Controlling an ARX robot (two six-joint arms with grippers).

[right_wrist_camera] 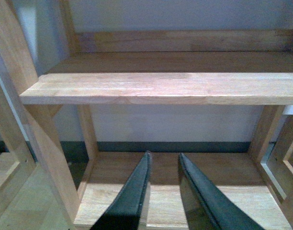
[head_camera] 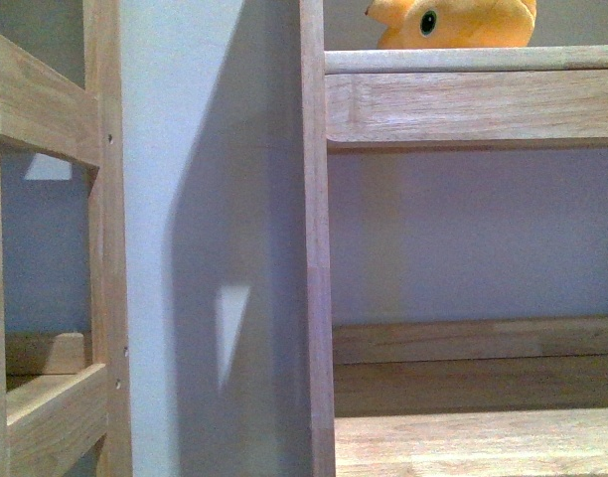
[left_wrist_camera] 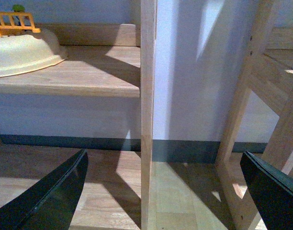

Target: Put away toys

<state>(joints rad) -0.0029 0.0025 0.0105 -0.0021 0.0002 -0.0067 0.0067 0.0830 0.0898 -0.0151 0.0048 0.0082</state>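
Note:
The orange-yellow plush toy with a dark round eye lies on the upper wooden shelf at the top right of the front view; only its lower part shows. My left gripper is open and empty, its dark fingers wide apart before a wooden upright post, low over the floor. My right gripper is slightly open with nothing between its fingers, pointing at the bottom shelf board of a wooden rack. The toy does not show in either wrist view.
A cream bowl-shaped dish carrying a small orange fence-like toy sits on a low shelf in the left wrist view. A second rack's frame stands beside it. The middle shelf lies above my right gripper. A pale wall is behind.

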